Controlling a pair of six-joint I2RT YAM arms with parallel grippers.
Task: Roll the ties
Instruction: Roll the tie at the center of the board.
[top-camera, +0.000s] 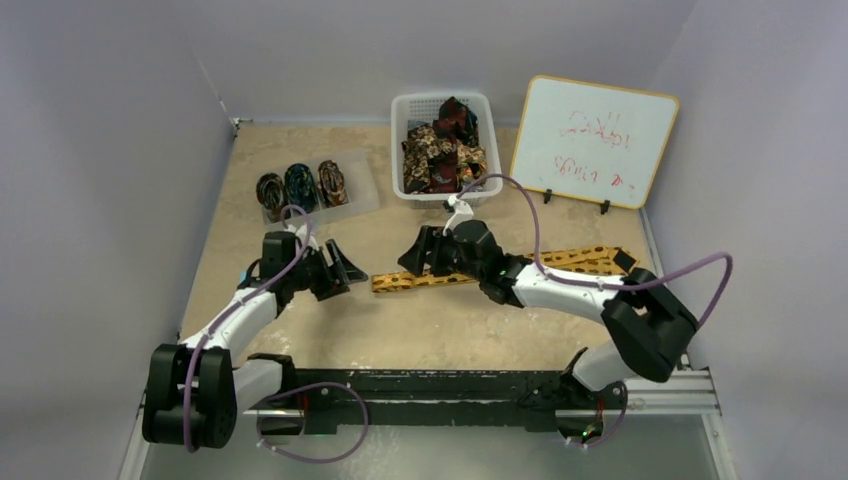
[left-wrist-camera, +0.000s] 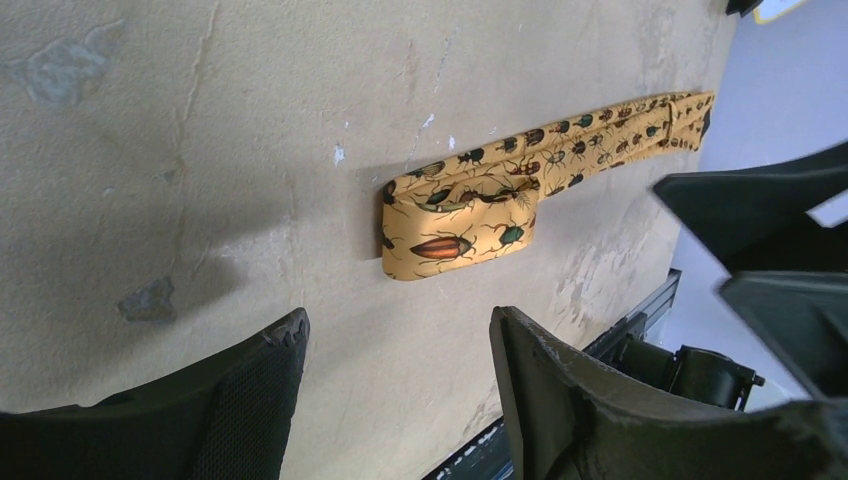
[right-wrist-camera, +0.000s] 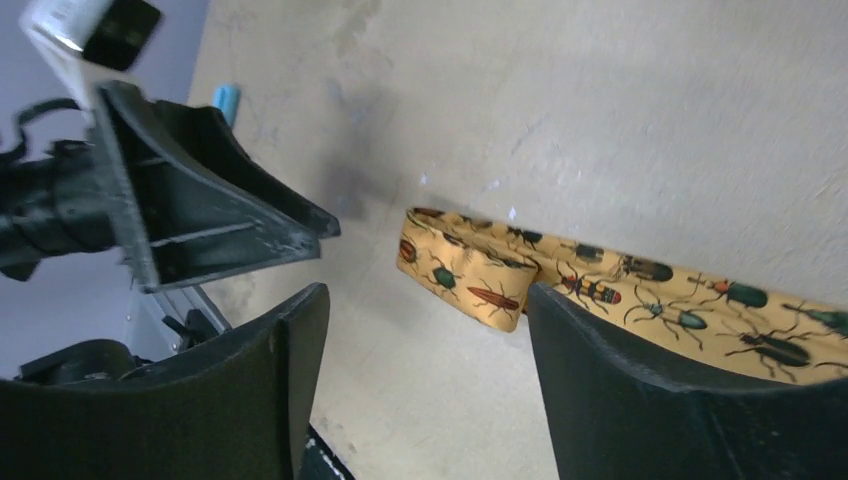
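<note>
the beige worktop (top-camera: 450, 330) carried the golden-yellow tie (top-camera: 400, 282) flat across the middle of the top view, its left end doubled over into a fold (left-wrist-camera: 455, 225). the left end effector (top-camera: 345, 268) and right end effector (top-camera: 420, 255) hung near that fold, both with fingers apart and empty. the fabric looked light, limp and probably slippery, so pinching the folded end across its width seemed best.

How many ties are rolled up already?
3, in a row at the table's far left: the left roll, middle roll and right roll. The basket pile could hide others.
</note>
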